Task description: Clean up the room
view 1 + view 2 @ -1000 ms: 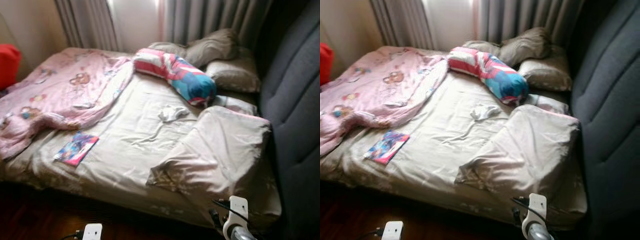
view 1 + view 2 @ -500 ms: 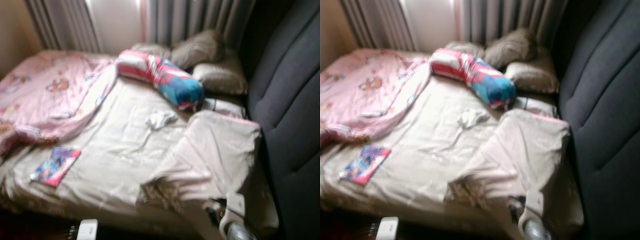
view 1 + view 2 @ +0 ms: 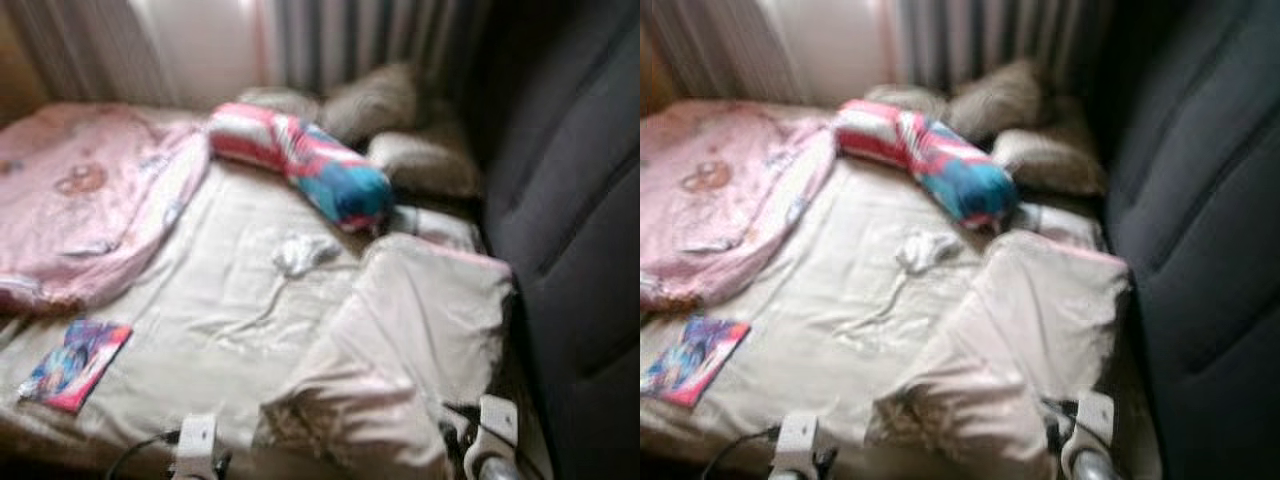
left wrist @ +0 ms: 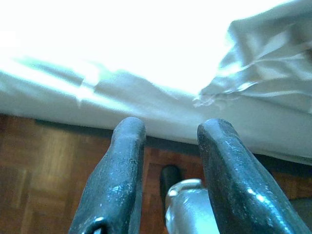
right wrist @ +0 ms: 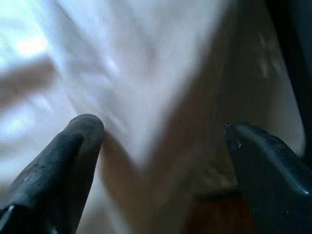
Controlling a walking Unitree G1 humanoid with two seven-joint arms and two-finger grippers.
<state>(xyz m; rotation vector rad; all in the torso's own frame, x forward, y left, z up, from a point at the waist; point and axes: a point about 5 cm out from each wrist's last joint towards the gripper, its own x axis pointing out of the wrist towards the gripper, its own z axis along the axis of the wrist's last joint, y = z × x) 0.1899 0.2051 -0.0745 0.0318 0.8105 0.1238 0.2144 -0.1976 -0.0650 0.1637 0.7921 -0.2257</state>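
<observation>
Bedding covers the low bed point(image 3: 230, 330), which fills most of the blurred head views. At the far left a pink blanket point(image 3: 90, 200) lies rumpled over the sheet, and near the bed's front edge a colourful booklet point(image 3: 72, 362) rests flat. Toward the middle a small white cloth point(image 3: 300, 252) sits crumpled on the sheet, below a red, white and blue bolster point(image 3: 305, 168). Behind it, grey-brown pillows point(image 3: 385, 115) lean by the curtains point(image 3: 350, 40). A beige folded quilt point(image 3: 410, 350) lies right of centre, beside the dark headboard point(image 3: 570, 230). The left gripper point(image 4: 168, 146) hangs over the wooden floor point(image 4: 34, 165) at the bed's edge, fingers slightly apart, holding nothing. The right gripper point(image 5: 163, 134) hovers over the quilt, spread wide and empty.
</observation>
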